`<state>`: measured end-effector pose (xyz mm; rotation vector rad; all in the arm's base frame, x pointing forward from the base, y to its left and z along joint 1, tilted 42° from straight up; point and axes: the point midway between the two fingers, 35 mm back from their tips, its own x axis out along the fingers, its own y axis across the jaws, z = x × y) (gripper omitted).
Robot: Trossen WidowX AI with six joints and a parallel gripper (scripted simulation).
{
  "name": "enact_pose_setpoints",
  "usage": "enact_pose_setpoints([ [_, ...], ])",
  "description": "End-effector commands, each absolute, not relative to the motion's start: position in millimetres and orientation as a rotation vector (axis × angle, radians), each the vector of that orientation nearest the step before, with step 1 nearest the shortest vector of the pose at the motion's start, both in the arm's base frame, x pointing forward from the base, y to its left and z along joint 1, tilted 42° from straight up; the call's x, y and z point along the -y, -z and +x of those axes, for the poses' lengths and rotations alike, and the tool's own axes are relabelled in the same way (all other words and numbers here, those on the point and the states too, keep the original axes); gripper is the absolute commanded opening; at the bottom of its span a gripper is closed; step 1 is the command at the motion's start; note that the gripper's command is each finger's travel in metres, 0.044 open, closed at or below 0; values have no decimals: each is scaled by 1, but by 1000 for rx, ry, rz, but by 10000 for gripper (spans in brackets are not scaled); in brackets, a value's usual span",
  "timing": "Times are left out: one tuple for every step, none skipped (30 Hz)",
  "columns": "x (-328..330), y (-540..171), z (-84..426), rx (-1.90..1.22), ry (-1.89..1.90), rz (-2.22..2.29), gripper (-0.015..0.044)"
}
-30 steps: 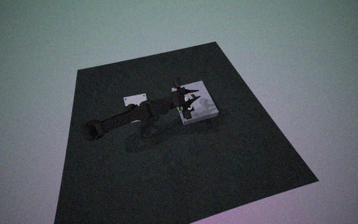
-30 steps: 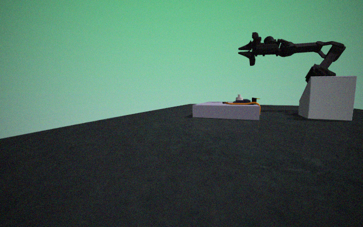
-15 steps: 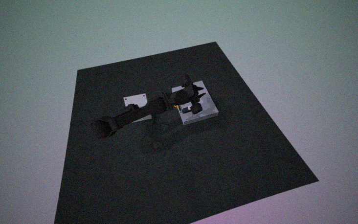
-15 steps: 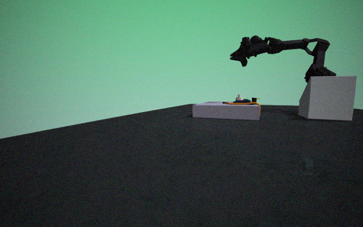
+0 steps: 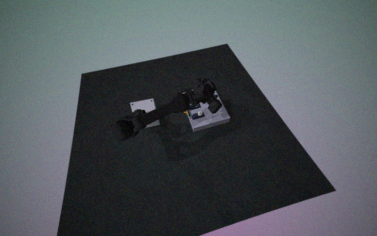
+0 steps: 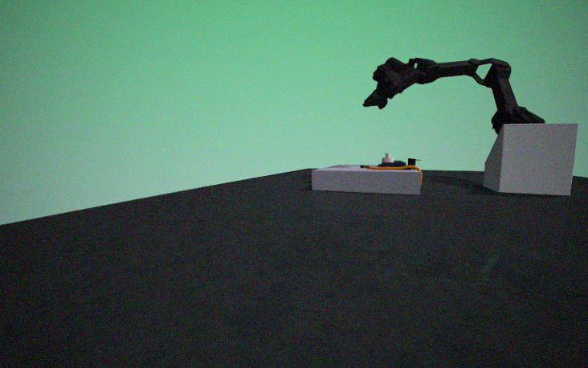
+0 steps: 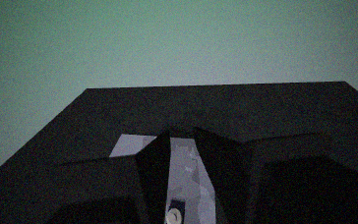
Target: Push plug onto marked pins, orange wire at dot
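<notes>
The pale grey holder (image 5: 211,122) (image 6: 364,181) (image 7: 133,145) lies flat. The dark blue servo (image 5: 194,116) (image 6: 398,164) (image 7: 179,202) with its white horn (image 5: 200,113) (image 6: 387,158) (image 7: 174,216) sits in it. In the exterior view the orange lead (image 6: 392,167) runs along the holder top and loops down over its edge. A small dark end (image 6: 363,166), apparently the plug, rests on the holder top. A black pin header (image 6: 411,161) stands near the edge facing the arm base. My gripper (image 6: 373,105) (image 7: 181,133) is partly open and empty, high above the holder, pointing obliquely down. Band and dot cannot be made out.
The black arm (image 5: 162,110) (image 6: 453,68) reaches over from its pale base block (image 5: 142,105) (image 6: 535,160). The dark table (image 5: 166,195) (image 6: 259,260) (image 7: 221,108) extends around the holder, with its far edge visible in the wrist view.
</notes>
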<state>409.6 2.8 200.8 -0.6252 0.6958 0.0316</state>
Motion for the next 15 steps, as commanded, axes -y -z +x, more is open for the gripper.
enact_pose_setpoints([
  [-5, -188, 417, -776, -63, -717, 115],
  [-5, -184, 418, -797, -72, -738, 115],
  [-5, -180, 419, -817, -81, -759, 115],
  [-6, -176, 420, -838, -90, -780, 115],
  [-6, -172, 421, -859, -100, -801, 115],
  [-6, -168, 422, -879, -110, -822, 115],
  [-6, -164, 423, -900, -120, -843, 115],
  [-7, -160, 424, -920, -131, -865, 115],
  [-7, -156, 425, -941, -142, -886, 115],
  [-7, -152, 426, -961, -153, -907, 115],
  [-8, -148, 426, -981, -165, -929, 115],
  [-8, -144, 427, -1001, -177, -950, 115],
  [-8, -140, 427, -1021, -190, -971, 115],
  [-8, -136, 428, -1041, -203, -993, 115],
  [-9, -132, 428, -1061, -216, -1014, 115],
])
